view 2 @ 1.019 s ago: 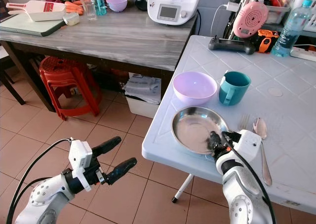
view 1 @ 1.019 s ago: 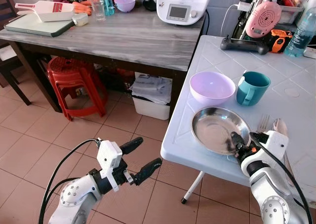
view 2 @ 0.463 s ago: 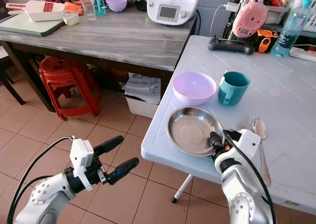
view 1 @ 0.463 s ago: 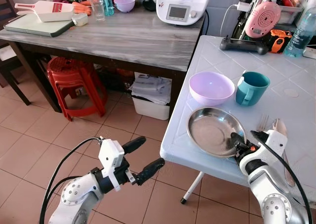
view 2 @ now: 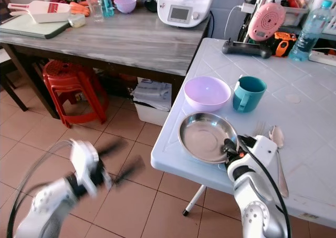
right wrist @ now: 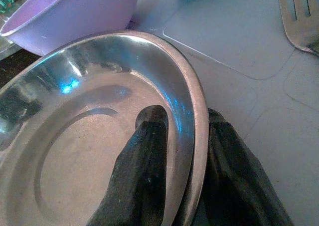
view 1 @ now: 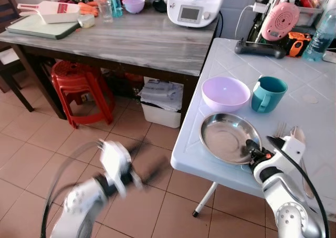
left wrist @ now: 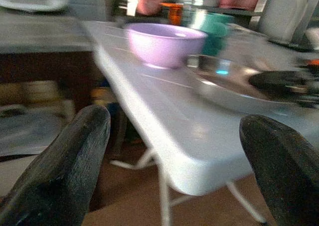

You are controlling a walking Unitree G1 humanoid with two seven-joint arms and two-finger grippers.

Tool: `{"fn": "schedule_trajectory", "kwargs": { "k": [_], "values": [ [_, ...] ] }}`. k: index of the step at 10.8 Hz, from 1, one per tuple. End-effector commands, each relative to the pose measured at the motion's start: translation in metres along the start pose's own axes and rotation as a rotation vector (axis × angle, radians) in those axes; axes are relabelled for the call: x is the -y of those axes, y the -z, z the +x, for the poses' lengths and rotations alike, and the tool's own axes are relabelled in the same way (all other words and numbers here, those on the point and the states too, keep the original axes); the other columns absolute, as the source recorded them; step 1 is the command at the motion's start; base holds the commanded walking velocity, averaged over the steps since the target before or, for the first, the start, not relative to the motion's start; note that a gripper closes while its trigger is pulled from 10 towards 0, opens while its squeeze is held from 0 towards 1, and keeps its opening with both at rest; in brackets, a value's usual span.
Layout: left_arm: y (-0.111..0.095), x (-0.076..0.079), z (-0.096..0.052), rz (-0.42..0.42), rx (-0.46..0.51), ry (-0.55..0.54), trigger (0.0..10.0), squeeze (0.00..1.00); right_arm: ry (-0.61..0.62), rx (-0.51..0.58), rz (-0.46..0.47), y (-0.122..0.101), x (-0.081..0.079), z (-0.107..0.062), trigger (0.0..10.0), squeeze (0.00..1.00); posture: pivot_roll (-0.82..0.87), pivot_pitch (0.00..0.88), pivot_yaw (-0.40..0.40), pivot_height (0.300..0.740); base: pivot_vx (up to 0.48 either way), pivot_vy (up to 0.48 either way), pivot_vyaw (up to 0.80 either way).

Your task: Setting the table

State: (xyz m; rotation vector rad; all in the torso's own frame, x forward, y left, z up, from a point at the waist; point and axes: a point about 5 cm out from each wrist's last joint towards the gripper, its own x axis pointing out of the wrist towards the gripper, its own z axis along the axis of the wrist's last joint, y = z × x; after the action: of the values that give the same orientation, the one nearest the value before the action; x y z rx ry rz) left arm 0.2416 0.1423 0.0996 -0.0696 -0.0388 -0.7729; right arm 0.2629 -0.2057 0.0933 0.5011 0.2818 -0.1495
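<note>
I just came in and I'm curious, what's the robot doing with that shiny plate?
The robot is setting the white table. Its right claw pinches the rim of the steel plate, one finger inside and one outside. The plate sits near the table's edge, in front of a purple bowl and a teal mug. A fork and spoon lie beside it. The left claw is open, beside the table.

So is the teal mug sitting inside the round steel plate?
No, the teal mug stands on the white table beyond the round steel plate, beside the lilac bowl.
</note>
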Motion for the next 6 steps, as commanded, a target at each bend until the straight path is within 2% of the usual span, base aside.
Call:
{"fn": "schedule_trajectory", "kwargs": {
  "k": [1,2,4,5,6],
  "values": [
    [0.006,-0.012,-0.002,0.042,-0.042,-0.118,10.0,0.0,0.067,-0.101,-0.03,0.02,0.01,0.0,10.0,0.0,-0.01,0.048,0.039,0.74,0.0,0.0,0.0],
    [0.017,-0.032,-0.004,0.032,-0.111,-0.367,10.0,0.0,0.047,-0.05,-0.127,0.013,0.0,-0.001,10.0,0.0,0.0,0.038,0.041,0.74,0.0,0.0,0.0],
    [0.013,-0.044,0.001,0.025,-0.062,-0.498,10.0,0.0,-0.039,0.089,-0.274,0.004,-0.018,-0.004,10.0,0.0,0.0,0.035,0.036,0.74,0.0,0.0,0.0],
    [0.009,-0.049,0.002,0.028,-0.039,-0.548,10.0,0.0,-0.06,0.09,-0.292,0.006,-0.021,-0.007,10.0,0.0,0.0,0.037,0.033,0.74,0.0,0.0,0.0],
    [0.009,-0.05,0.004,0.036,-0.038,-0.559,10.0,0.0,-0.048,0.083,-0.254,0.009,-0.023,-0.009,10.0,0.0,0.0,0.038,0.029,0.74,0.0,0.0,0.0]
  ]
}}
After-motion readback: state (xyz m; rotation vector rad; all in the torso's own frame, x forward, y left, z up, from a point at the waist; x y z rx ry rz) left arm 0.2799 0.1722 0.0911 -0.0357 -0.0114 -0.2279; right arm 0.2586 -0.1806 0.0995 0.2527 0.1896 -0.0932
